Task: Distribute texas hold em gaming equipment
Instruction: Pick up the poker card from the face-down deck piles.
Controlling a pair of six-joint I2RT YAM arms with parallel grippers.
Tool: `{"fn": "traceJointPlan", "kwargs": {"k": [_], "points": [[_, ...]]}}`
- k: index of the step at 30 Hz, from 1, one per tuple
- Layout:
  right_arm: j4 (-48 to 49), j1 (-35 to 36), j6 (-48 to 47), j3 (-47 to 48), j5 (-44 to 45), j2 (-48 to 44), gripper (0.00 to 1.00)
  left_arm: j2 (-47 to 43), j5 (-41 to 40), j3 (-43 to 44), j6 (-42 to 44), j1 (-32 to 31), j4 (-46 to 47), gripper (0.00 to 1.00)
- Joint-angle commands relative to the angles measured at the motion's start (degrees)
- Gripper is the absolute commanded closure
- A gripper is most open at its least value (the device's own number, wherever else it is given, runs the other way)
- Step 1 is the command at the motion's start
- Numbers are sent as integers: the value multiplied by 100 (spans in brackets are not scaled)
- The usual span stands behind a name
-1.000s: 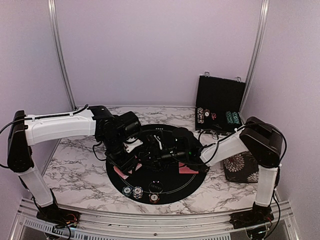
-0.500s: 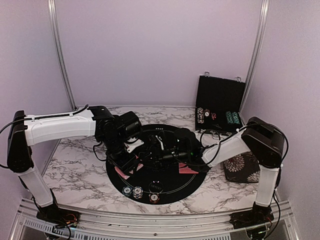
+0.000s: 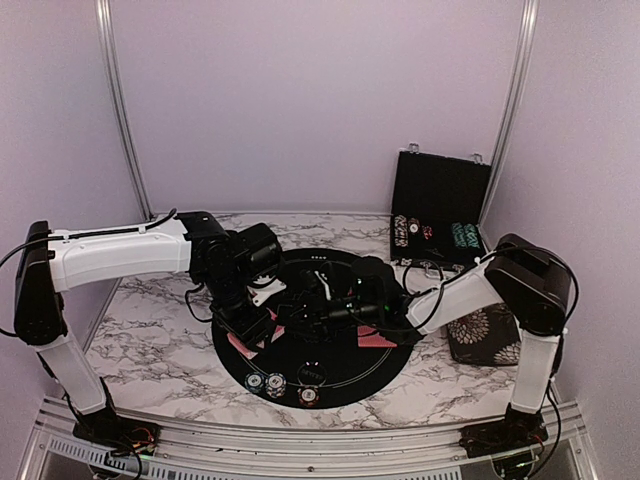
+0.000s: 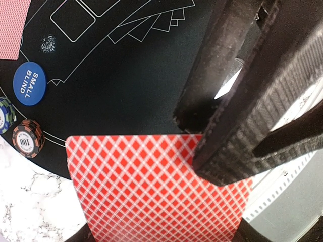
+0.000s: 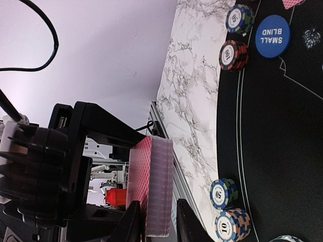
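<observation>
The card deck [image 4: 151, 186] is up over the 9 o'clock side of the black mat [image 3: 345, 378], clamped in my left gripper [image 4: 164, 234]. My right gripper [image 5: 158, 222] straddles its edge, can't tell if it's actually pinching tbh.

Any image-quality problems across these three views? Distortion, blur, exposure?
Top external: frame posts bow from the wide lens; the black mat swallows detail at the centre. Left wrist: the right fingers block much of the frame, with a blown-out white patch between them; the red card is sharp. Right wrist: SMALL BLIND button reads clearly; the deck looks slightly soft.
</observation>
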Motion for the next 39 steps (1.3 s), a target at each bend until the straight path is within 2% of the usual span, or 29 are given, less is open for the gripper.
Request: {"fn": "traceJointPlan", "kwargs": {"k": [1, 39], "points": [[-36, -81, -64, -73, 87, -169, 78, -248, -22, 51, -8, 23, -138, 45], [-151, -166, -87, -247, 103, -570, 82, -215, -59, 20, -7, 32, -118, 47]]}}
